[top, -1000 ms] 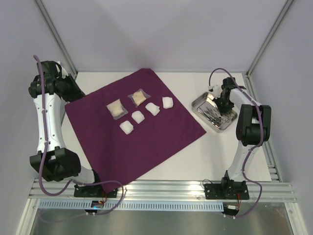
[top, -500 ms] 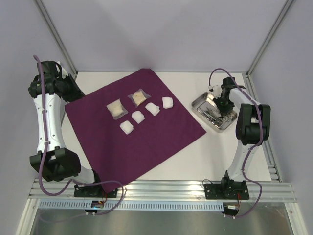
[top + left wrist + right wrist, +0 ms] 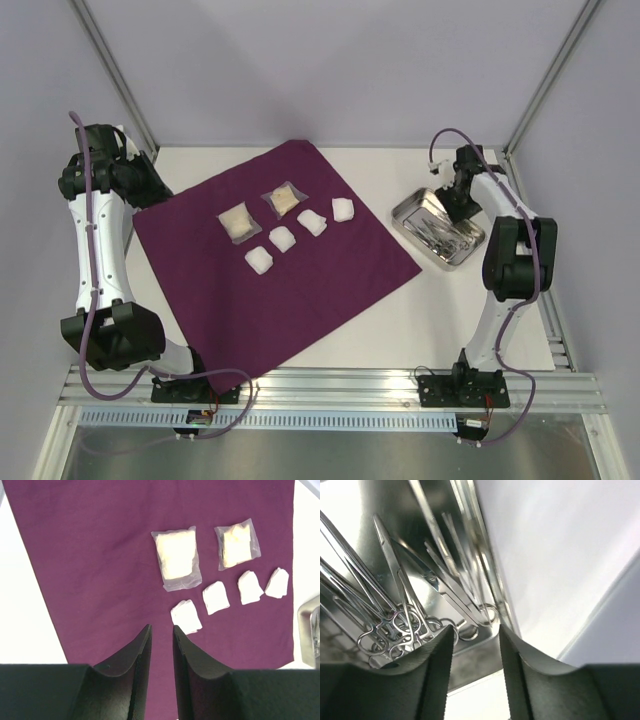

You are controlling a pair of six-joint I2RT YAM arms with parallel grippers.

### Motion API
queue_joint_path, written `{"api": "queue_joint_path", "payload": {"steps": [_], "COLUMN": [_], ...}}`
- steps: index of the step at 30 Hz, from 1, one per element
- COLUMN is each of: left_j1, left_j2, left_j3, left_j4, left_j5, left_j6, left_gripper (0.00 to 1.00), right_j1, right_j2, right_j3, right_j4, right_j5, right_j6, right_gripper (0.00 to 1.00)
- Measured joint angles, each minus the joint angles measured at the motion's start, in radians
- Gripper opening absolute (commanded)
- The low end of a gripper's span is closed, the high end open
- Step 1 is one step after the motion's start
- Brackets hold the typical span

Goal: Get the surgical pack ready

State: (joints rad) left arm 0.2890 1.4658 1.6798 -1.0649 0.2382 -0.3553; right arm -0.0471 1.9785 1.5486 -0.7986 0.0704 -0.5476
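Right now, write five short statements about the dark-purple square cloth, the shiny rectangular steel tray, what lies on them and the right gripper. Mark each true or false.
1. Four white gauze pads lie on the dark-purple square cloth. True.
2. The small shiny rectangular steel tray sits on that cloth. False: it stands on the white table, right of the cloth.
3. Thin steel forceps lie inside the tray. True.
4. The right gripper grips a forceps. False: its jaws are apart and empty, above the tray.
5. The two tan packets lie in the tray. False: they lie on the cloth, beside the pads.
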Motion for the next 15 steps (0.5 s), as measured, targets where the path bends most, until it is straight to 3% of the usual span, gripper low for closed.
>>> {"api": "queue_joint_path", "payload": {"steps": [5,11,15], "left_j1": [0.000,0.000,0.000], "left_j2": [0.000,0.000,0.000], "left_j3": [0.000,-0.002,-0.050], "left_j4": [-0.001,-0.046,-0.083], "left_j5": [-0.016,-0.001,0.040], "left_j6": [0.064,0.210,0.309], "left_gripper": [0.45,0.48,0.50], "right_j1": [0.087,0.261,0.388], "right_j2": [-0.088,-0.236,-0.320], "right_j3": [0.102,0.165,0.095], "right_j4": [-0.030,-0.034,0.027], "right_j5": [0.089,0.111,0.090], "right_j6": [0.078,0.245,0.377], "right_gripper": [0.61,0.62,0.61]}}
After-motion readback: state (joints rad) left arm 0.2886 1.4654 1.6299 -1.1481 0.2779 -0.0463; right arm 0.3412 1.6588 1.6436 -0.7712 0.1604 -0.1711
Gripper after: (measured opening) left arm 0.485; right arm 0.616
